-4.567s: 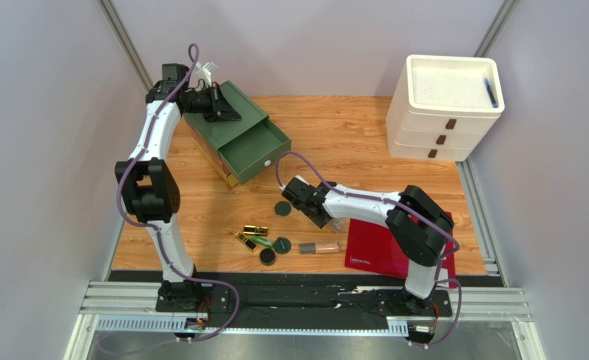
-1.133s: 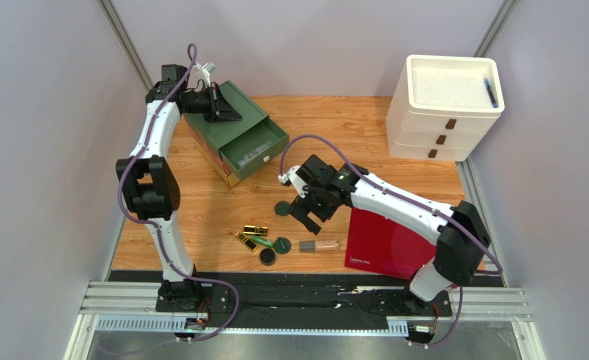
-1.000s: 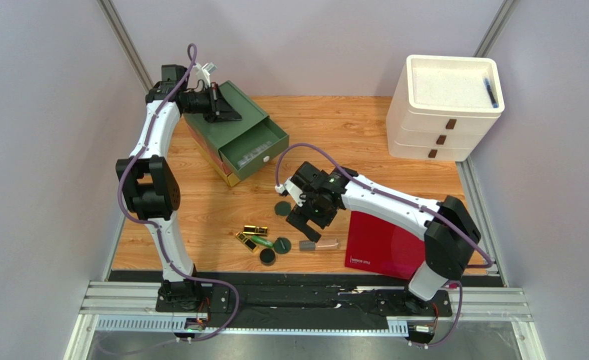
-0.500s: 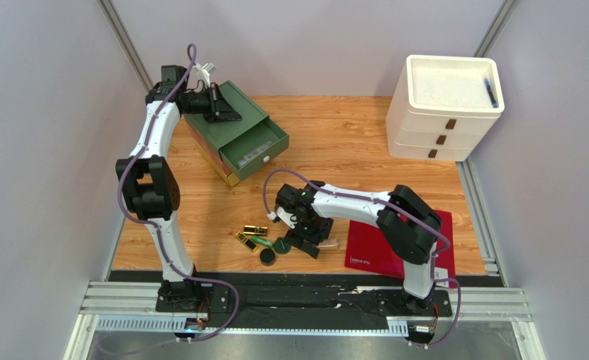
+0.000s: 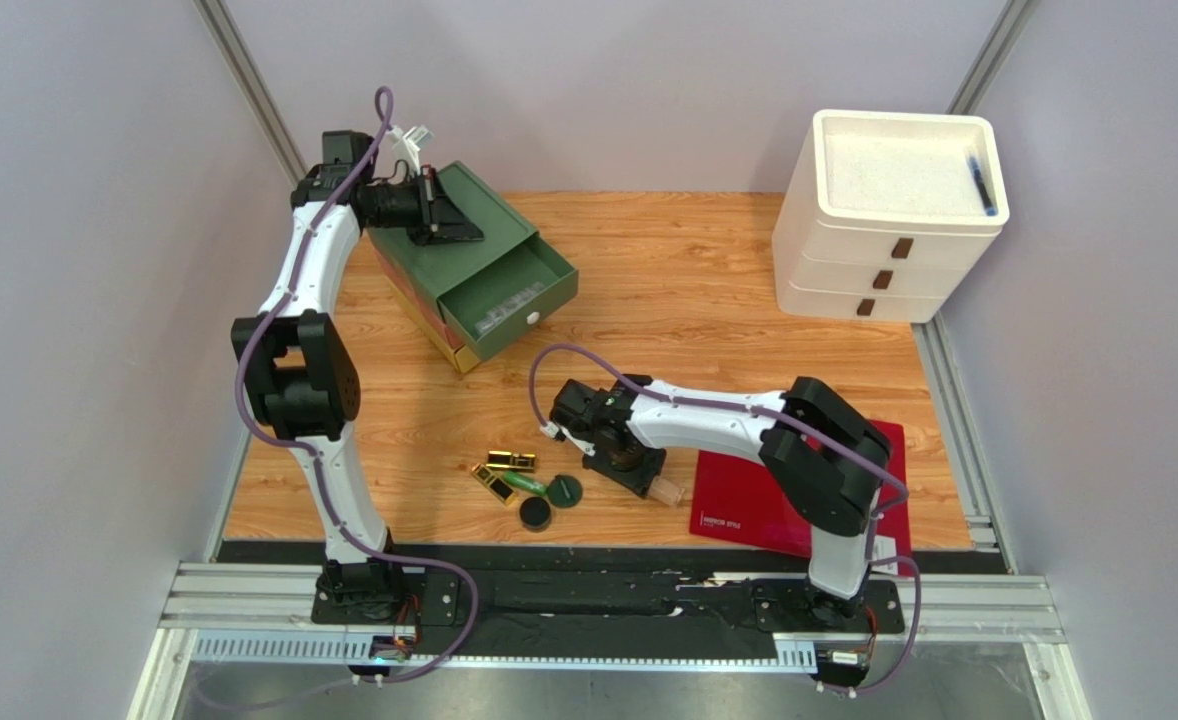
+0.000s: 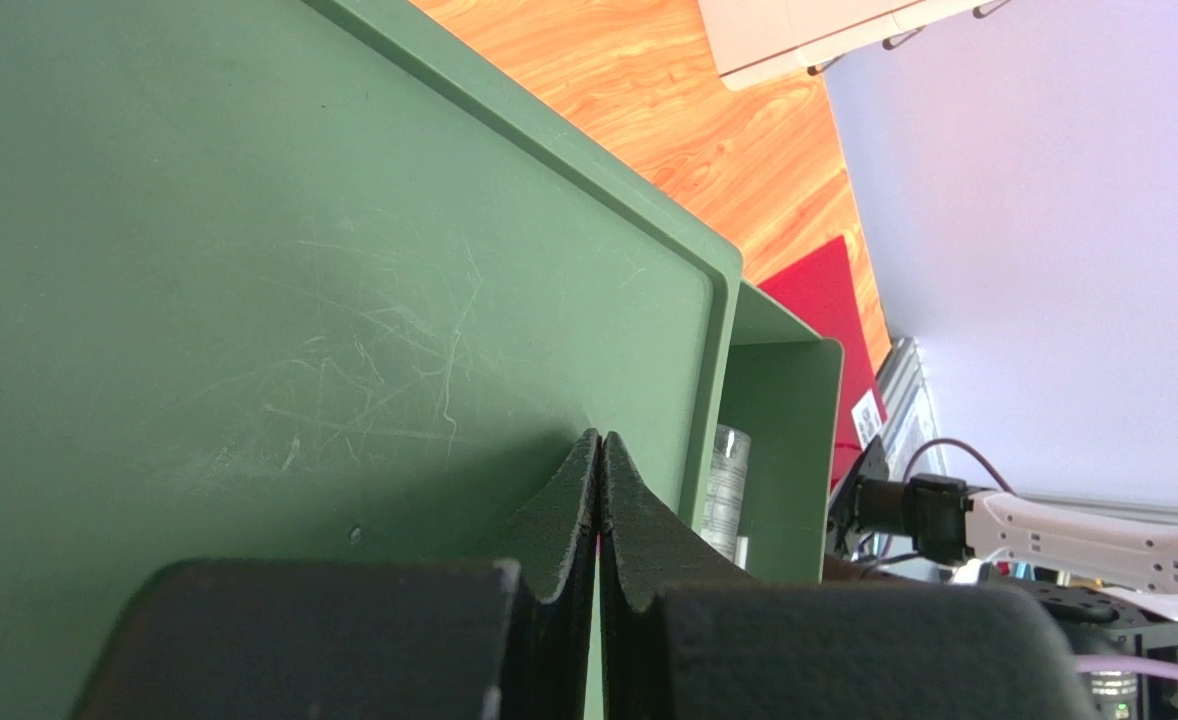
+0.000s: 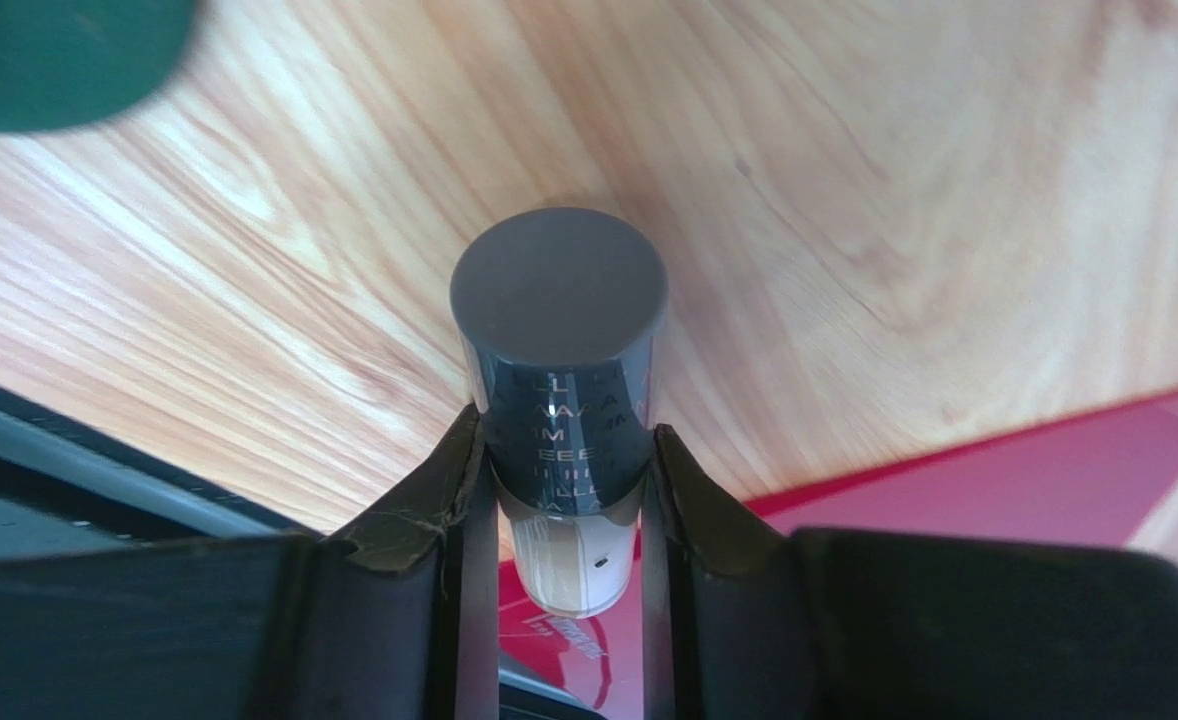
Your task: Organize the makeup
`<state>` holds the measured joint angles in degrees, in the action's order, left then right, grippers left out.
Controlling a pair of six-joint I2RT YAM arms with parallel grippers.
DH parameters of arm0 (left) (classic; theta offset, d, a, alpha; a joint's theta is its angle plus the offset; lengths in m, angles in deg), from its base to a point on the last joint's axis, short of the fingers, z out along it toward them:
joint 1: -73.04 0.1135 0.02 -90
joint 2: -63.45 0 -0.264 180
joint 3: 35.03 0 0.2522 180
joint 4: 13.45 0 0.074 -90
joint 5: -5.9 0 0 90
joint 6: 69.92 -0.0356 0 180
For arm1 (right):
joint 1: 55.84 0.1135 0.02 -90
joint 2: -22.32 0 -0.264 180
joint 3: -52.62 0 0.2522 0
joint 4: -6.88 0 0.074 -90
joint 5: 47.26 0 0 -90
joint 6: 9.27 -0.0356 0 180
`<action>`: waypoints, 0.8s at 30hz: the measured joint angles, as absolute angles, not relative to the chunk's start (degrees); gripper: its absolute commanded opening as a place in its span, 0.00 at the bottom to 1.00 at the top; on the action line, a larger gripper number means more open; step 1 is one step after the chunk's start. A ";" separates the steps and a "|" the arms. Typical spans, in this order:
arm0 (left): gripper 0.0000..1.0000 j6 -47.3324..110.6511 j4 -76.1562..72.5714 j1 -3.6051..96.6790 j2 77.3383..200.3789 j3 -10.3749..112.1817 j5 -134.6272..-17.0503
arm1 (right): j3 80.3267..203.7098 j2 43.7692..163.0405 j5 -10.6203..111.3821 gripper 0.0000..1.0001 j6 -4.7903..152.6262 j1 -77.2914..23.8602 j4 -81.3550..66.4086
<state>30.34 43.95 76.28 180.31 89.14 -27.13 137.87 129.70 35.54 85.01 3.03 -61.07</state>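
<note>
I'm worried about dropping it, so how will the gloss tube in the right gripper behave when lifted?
The gloss tube looks smooth and round, so it may slip or twist in the right gripper. It is small and rigid-looking, so probably light and stiff. Set down on its side on the table, it would likely roll.

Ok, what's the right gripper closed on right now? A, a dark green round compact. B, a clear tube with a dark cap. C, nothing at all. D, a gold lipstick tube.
B: in the right wrist view the right gripper has its fingers pressed against both sides of the clear tube, just below its dark cap.
</note>
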 measured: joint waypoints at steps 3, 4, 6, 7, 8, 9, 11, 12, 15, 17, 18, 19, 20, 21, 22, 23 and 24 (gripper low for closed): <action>0.00 30.36 43.93 76.30 180.29 89.14 -27.11 | 135.83 126.42 32.50 0.00 85.03 2.92 -60.24; 0.00 30.39 43.90 76.30 180.29 89.14 -27.09 | 135.70 125.13 31.63 0.00 85.03 2.83 -60.29; 0.00 30.41 43.86 76.30 180.29 89.14 -27.06 | 136.45 122.35 29.70 0.00 85.05 2.75 -60.42; 0.00 30.41 43.86 76.30 180.29 89.14 -27.06 | 137.52 121.15 28.96 0.00 85.05 2.68 -60.61; 0.00 30.43 43.84 76.30 180.29 89.12 -27.04 | 139.59 120.25 28.28 0.00 85.03 2.46 -61.16; 0.00 30.43 43.82 76.30 180.31 89.12 -27.02 | 141.41 119.75 27.91 0.00 85.03 2.29 -61.07; 0.00 30.45 43.75 76.30 180.31 89.12 -26.98 | 148.45 119.49 27.80 0.00 84.96 1.48 -61.03; 0.00 30.45 43.77 76.30 180.31 89.12 -26.98 | 150.85 119.58 27.91 0.00 84.79 1.11 -60.68; 0.00 30.49 43.69 76.33 180.46 89.14 -26.71 | 165.56 121.81 29.88 0.00 83.32 -1.98 -60.90; 0.00 30.56 43.66 76.37 180.51 89.14 -26.56 | 173.01 123.62 31.98 0.00 82.08 -4.16 -60.70; 0.00 30.56 43.66 76.37 180.51 89.14 -26.54 | 175.02 124.17 32.76 0.00 81.53 -4.88 -60.18; 0.00 30.63 43.69 76.39 180.53 89.14 -26.54 | 178.50 125.22 34.49 0.00 80.20 -6.50 -60.04; 0.00 30.65 43.73 76.41 180.57 89.25 -26.54 | 180.84 126.02 36.48 0.00 78.93 -8.01 -59.70; 0.00 30.67 43.84 76.41 180.68 89.45 -26.54 | 182.76 126.81 38.82 0.00 77.53 -9.41 -59.56; 0.00 30.67 44.01 76.39 180.81 89.71 -26.54 | 184.09 127.51 41.42 0.00 75.59 -10.92 -58.93; 0.00 30.67 44.28 76.39 181.01 90.02 -26.50 | 184.75 128.14 44.98 0.00 73.01 -12.88 -57.68; 0.00 30.69 44.47 76.39 181.14 90.19 -26.43 | 184.79 128.36 46.84 0.00 71.54 -13.89 -56.94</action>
